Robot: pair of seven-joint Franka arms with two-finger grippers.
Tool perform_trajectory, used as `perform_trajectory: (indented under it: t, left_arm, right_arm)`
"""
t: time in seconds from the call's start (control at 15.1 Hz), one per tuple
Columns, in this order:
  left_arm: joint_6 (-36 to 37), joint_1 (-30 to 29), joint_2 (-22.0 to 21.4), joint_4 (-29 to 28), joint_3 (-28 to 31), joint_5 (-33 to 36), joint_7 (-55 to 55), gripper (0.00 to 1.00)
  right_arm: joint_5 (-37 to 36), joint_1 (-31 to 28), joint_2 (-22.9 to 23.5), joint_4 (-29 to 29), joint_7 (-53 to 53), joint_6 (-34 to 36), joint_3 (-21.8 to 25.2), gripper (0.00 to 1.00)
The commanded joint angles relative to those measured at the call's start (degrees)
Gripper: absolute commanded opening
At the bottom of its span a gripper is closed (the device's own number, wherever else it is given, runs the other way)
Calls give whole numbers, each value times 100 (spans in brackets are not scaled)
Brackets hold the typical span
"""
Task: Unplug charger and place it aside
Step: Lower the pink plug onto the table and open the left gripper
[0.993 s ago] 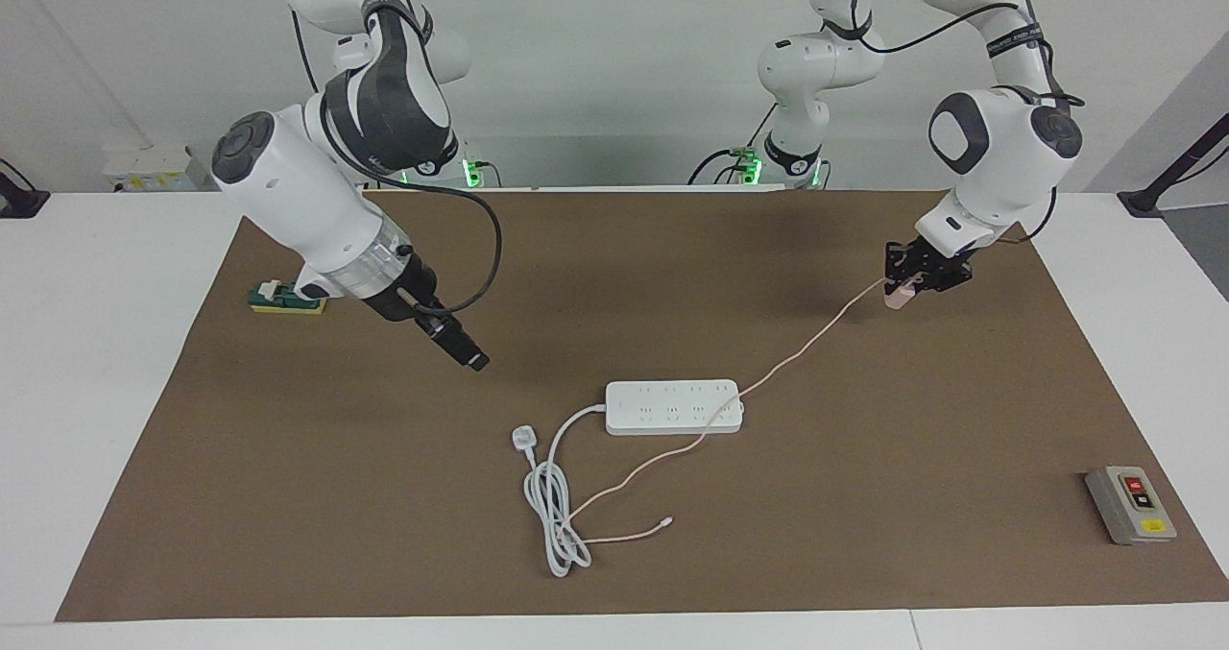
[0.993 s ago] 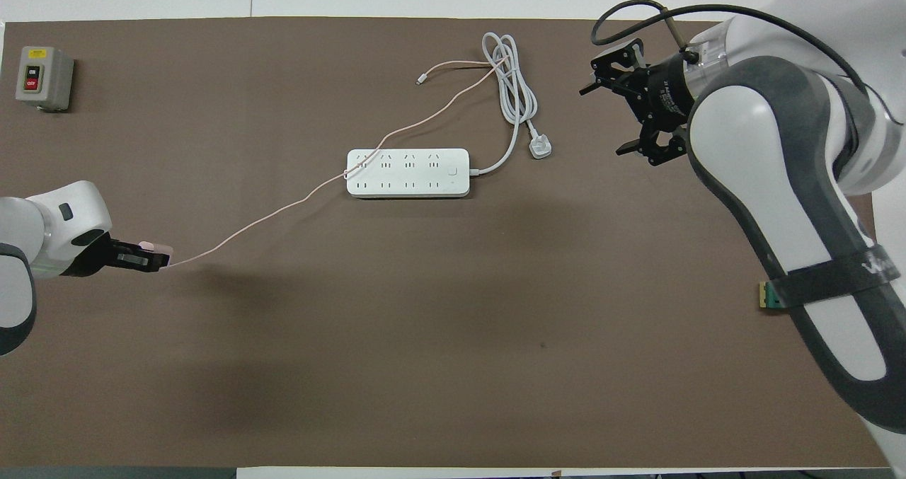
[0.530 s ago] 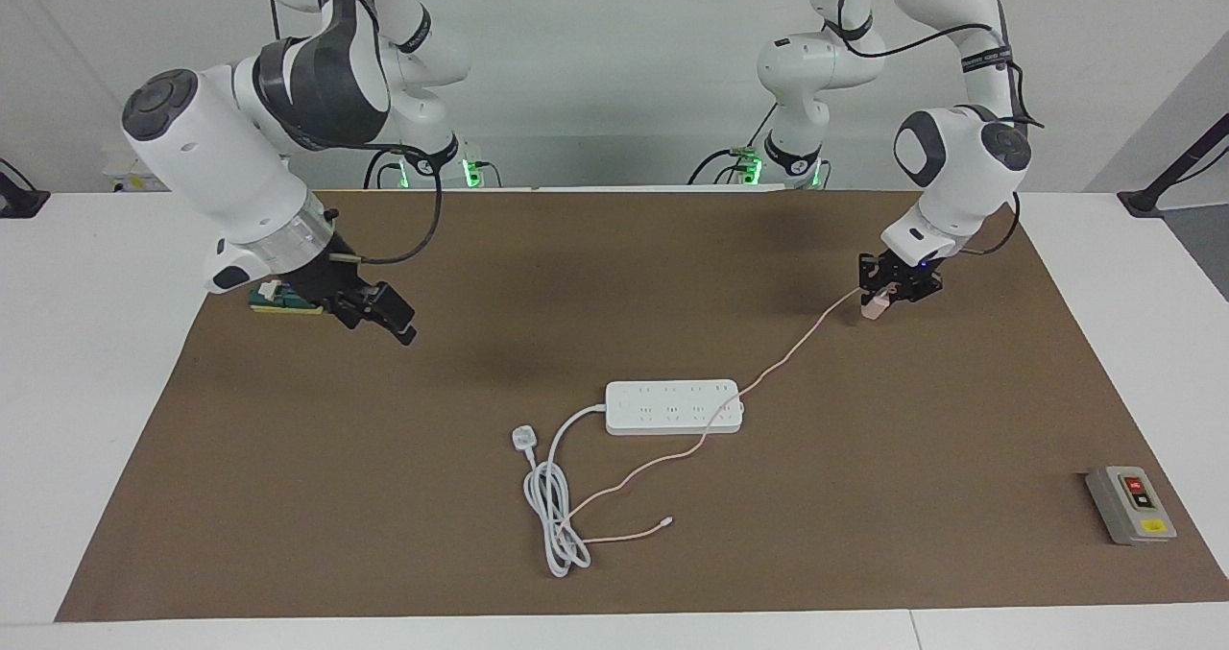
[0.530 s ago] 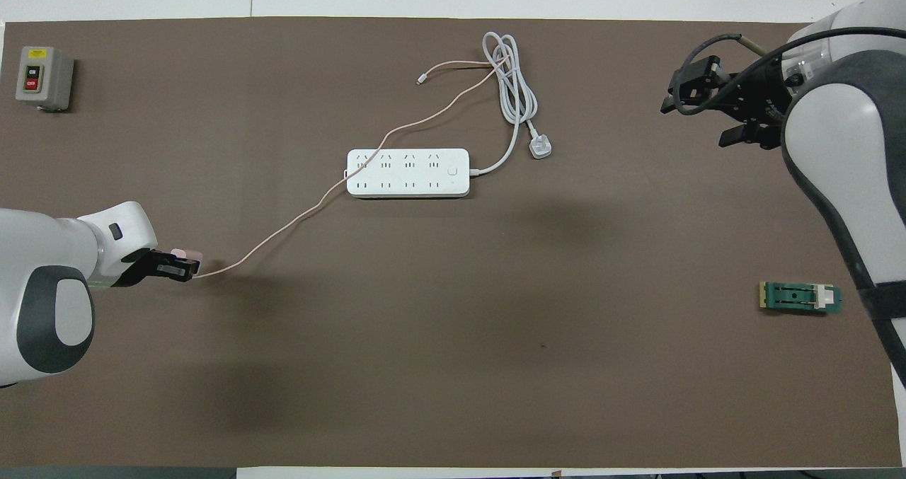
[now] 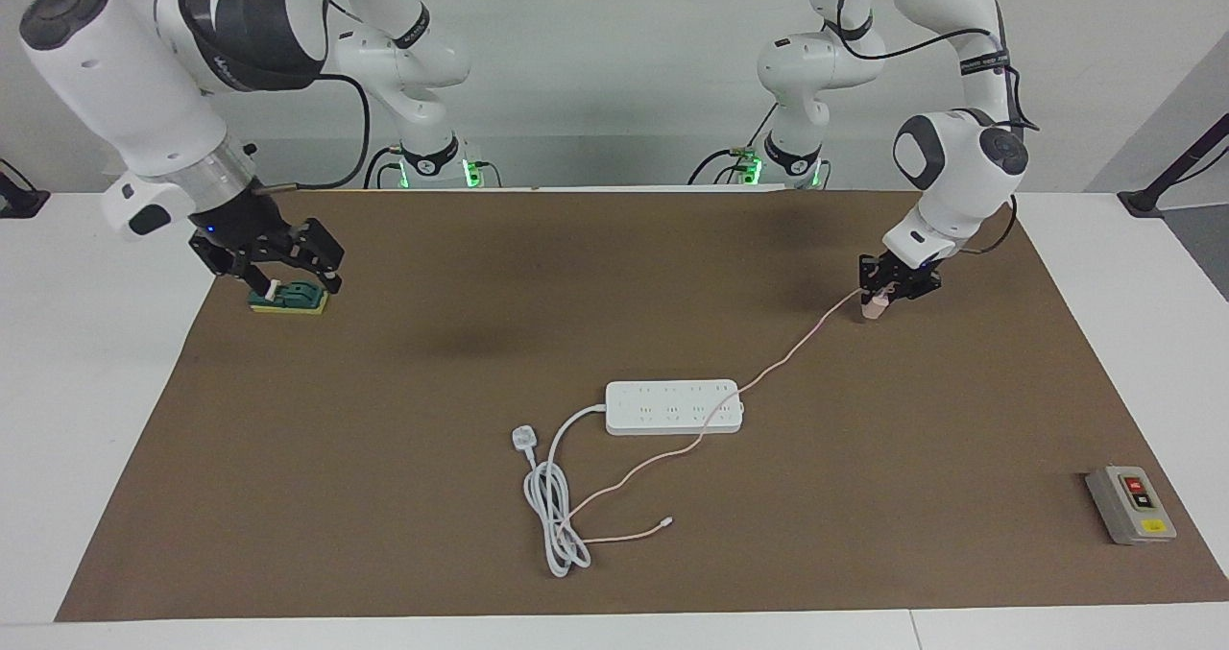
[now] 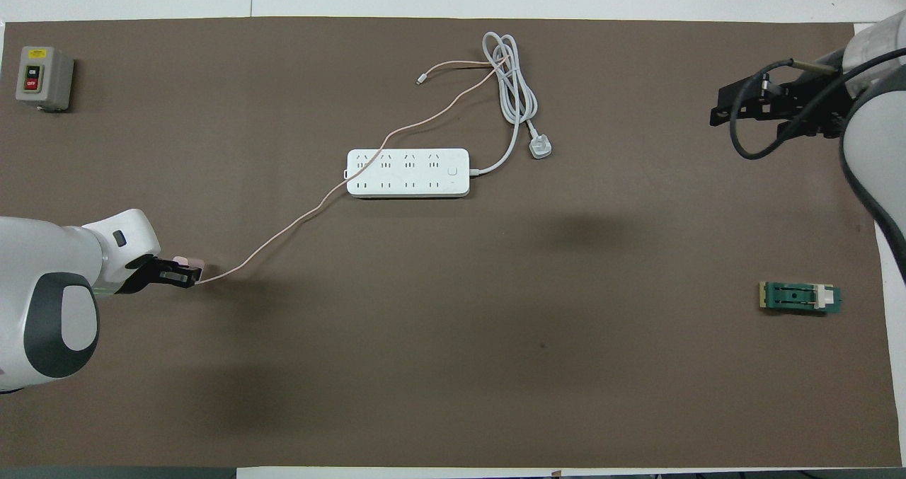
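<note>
Here, from the facing view: left end effector [image 5: 888,290] low over the brown mat [image 5: 384,535] toward the left arm's end of the desk, with the charger [image 5: 872,308] right at its tip and seeming to touch the mat. Not possible to tell whether clamped on the pink cube or let go of it. Out of the power strip [image 5: 672,407], and nearer to the robots than the strip. From the cube, a thin pink cable [image 5: 797,348] running down across the end of the strip and ending loose beside the coiled white cord [image 5: 555,520]. Right end effector [image 5: 288,283] up in the air at the right arm's end, fingers clearly apart and holding nothing, seen just above a small green block [image 5: 288,302]. Grey switch box [image 5: 1131,504] in the mat's corner at the left arm's end, well apart from all else. Now from the overhead view: left end effector [image 6: 185,275] pointing almost straight down, the charger [image 6: 190,261] touching its tip, the cable [image 6: 297,217] leading off to the power strip [image 6: 408,172]. Right end effector [image 6: 716,107] seen side-on over bare mat, with the green block [image 6: 800,297] well apart from it in this view. White cord [image 6: 511,83] in a loop, farther from the robots than the strip, and the switch box [image 6: 44,78] in the corner.
</note>
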State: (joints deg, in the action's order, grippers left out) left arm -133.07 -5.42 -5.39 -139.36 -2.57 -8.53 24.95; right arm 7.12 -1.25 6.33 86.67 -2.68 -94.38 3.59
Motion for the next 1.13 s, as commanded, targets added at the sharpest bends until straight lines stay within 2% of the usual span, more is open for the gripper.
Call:
perform_trajectory:
  t: [0.0, 0.4, 0.6, 0.79, 1.06]
  left_arm:
    - [-184, -213, -129, -171, 11, -69, 54, 100]
    - [-53, -477, 108, 408, 20, 132, 80, 100]
    - [403, -538, 152, 856, 20, 457, 80, 100]
    - [1114, -574, 152, 1506, 20, 528, 19, 100]
    - [1370, -513, 152, 1999, 11, 528, -358, 100]
  right_arm:
    - [-193, -199, -412, 139, -451, 305, -61, 100]
    - [-387, -358, -905, 140, -532, 1148, -43, 100]
    - [-633, -314, -1054, 148, -505, 1570, -43, 100]
    - [-975, -279, -1256, 253, -523, 1598, -52, 100]
    - [-1011, -261, -1327, 254, -505, 1370, -69, 100]
